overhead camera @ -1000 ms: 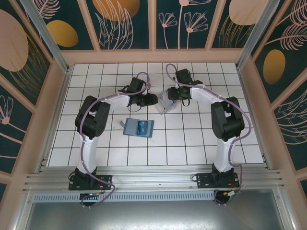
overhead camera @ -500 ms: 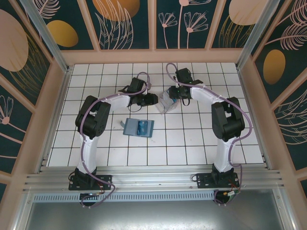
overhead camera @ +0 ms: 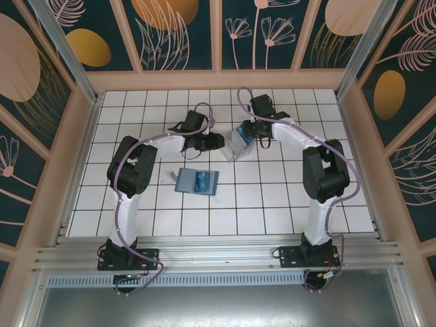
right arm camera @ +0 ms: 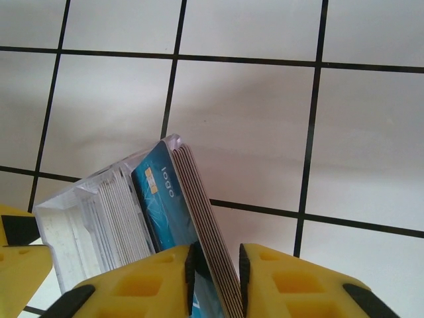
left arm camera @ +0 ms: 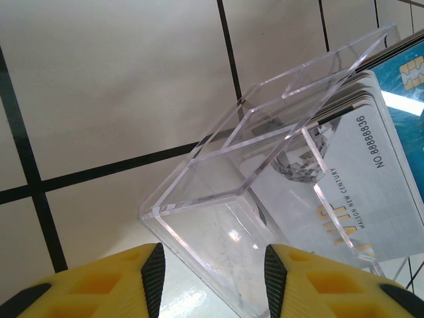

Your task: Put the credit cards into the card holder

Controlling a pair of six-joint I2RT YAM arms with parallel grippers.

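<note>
My right end effector [right arm camera: 216,256] narrow, pinching credit cards [right arm camera: 200,193] standing in clear box [left arm camera: 218,222], toward far edge of surface [overhead camera: 272,197]. My left end effector [left arm camera: 211,257] half apart, box end between fingers; grip unclear. Card holder [overhead camera: 196,181] lies open mid-surface.
</note>
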